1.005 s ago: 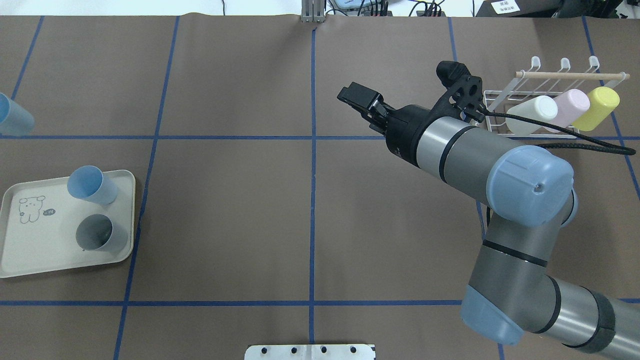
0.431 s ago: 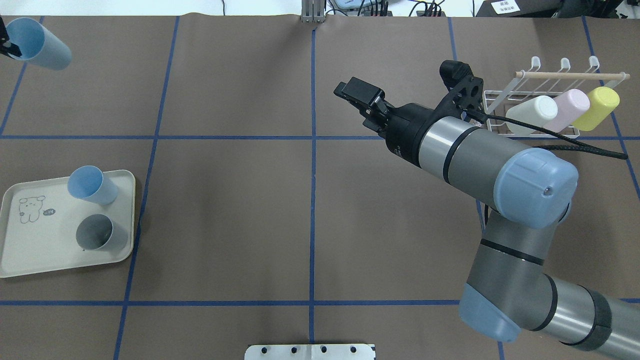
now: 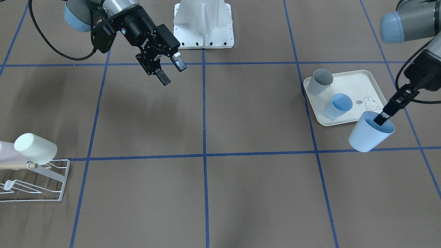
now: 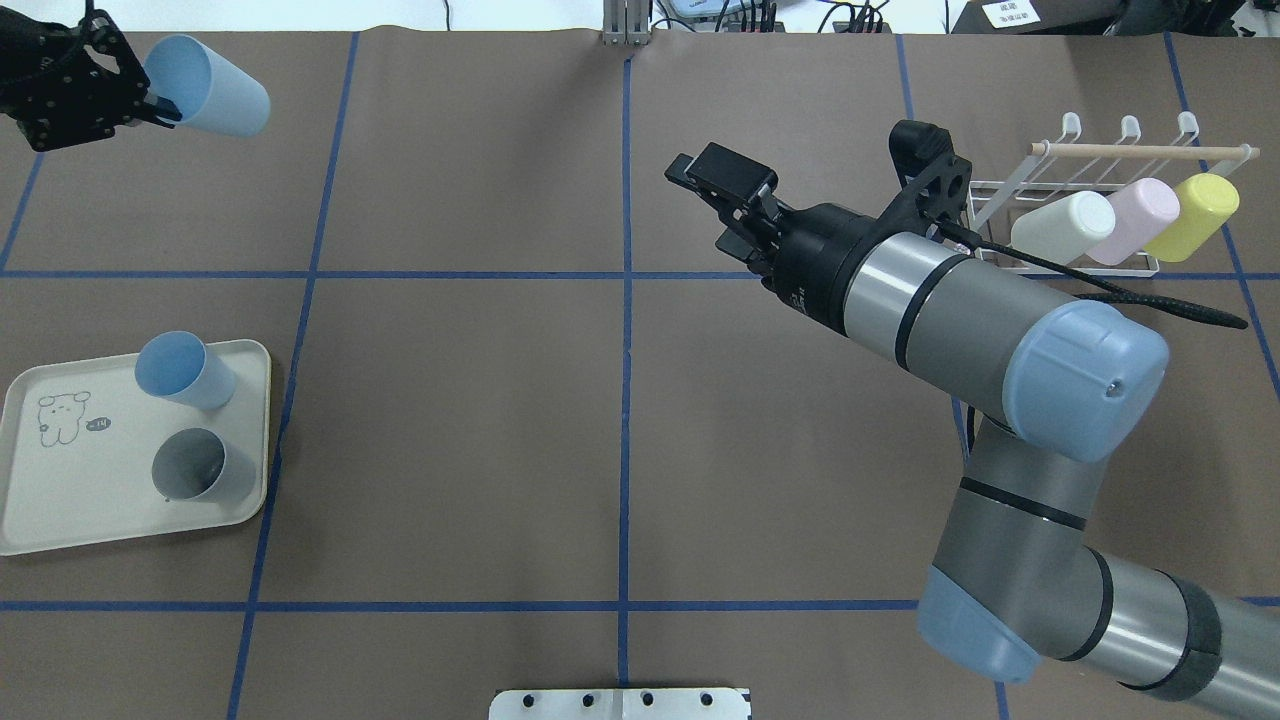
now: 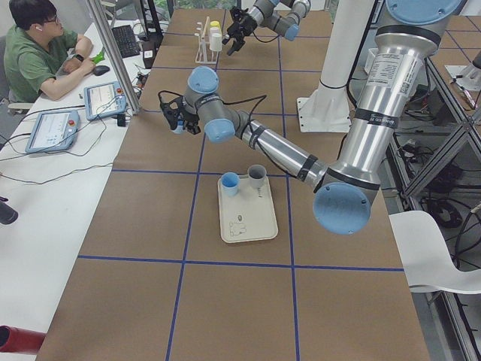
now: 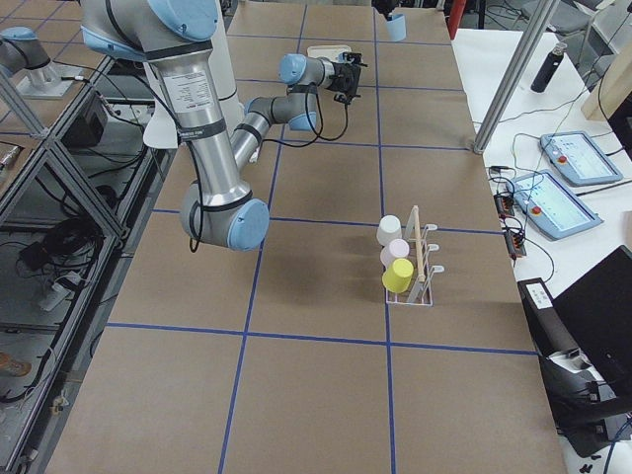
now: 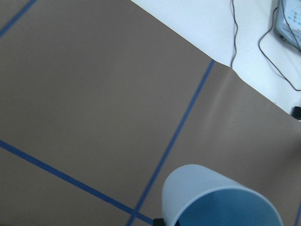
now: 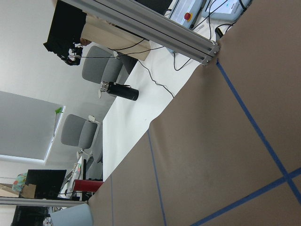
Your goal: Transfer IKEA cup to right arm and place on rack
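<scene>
The IKEA cup (image 4: pixel 215 88), pale blue, hangs tilted above the table's far left corner, its mouth facing the left gripper (image 4: pixel 157 104). That gripper is shut on the cup's rim, one finger inside the mouth. In the front-facing view the cup (image 3: pixel 369 136) hangs off the left gripper (image 3: pixel 381 119) beside the tray. The left wrist view shows the cup (image 7: pixel 220 197) at its bottom edge. My right gripper (image 4: pixel 702 205) hovers open and empty over the table, left of the middle in the upper part of the front-facing view (image 3: pixel 173 73). The rack (image 4: pixel 1140 151) stands far right with white, pink and yellow cups on its prongs.
A cream tray (image 4: pixel 60 500) at the near left carries a blue cup (image 4: pixel 185 370) and a grey cup (image 4: pixel 195 470). The rack (image 3: pixel 38 187) sits at the front-facing view's lower left. A person (image 5: pixel 37 45) sits at a side desk with control pendants.
The left gripper has carried the pale blue cup up and rightward from the table's left edge into the far left corner. The right gripper has shifted slightly left, still open.
</scene>
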